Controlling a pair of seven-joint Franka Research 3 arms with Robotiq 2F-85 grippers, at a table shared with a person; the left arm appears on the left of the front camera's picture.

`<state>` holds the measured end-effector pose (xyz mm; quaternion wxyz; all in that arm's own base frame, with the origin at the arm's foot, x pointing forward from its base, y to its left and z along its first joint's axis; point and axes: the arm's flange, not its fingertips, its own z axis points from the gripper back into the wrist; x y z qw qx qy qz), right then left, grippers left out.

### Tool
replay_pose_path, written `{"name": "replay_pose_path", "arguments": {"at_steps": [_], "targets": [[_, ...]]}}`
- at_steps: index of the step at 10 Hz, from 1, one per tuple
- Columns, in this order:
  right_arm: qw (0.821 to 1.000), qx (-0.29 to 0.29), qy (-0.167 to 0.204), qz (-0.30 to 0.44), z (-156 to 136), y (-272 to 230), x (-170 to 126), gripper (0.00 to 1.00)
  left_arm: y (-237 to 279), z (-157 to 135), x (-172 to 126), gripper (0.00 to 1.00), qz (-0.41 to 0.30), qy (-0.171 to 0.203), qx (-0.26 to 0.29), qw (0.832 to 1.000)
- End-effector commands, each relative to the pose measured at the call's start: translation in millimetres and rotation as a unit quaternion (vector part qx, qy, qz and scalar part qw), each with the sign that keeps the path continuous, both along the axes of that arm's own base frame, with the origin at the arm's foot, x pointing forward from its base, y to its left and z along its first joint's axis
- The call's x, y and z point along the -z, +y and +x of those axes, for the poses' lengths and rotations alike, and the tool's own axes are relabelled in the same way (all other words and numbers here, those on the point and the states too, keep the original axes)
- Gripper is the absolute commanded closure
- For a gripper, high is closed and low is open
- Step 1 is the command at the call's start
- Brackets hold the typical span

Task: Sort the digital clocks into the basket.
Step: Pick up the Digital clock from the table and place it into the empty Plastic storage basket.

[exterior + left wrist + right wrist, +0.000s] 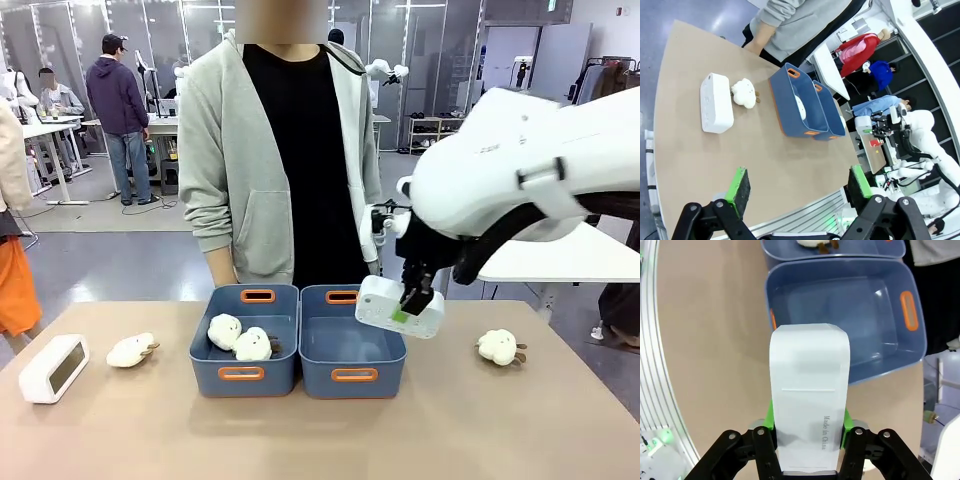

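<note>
the right tool [418, 302] pinches a digital clock [378, 306] over the right-hand basket [352, 350]. the left tool [799, 186] hangs spread above the worktop [690, 155].

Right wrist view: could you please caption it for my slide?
Right claw grips a white digital clock near the empty basket.
</note>
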<state>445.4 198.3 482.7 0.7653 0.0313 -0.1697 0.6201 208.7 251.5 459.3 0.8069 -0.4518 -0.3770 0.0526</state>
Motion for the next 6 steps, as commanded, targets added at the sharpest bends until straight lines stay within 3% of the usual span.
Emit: {"name": "replay_pose_path", "arguments": {"at_steps": [1,4,6], "targets": [[0.999,0.032,0.009,0.005,25.1,24.1,5.5,1.00,2.4,0.3,-1.9,0.00,-0.002,-0.016,0.004,1.000],[1.000,0.010,0.013,-0.026,42.4,64.6,33.2,1.00,2.4,0.3,-1.9,0.00,-0.002,-0.016,0.004,1.000],[0.998,-0.040,0.027,-0.043,58.9,76.2,63.8,1.00,2.4,0.3,-1.9,0.00,-0.002,-0.016,0.004,1.000]]}}
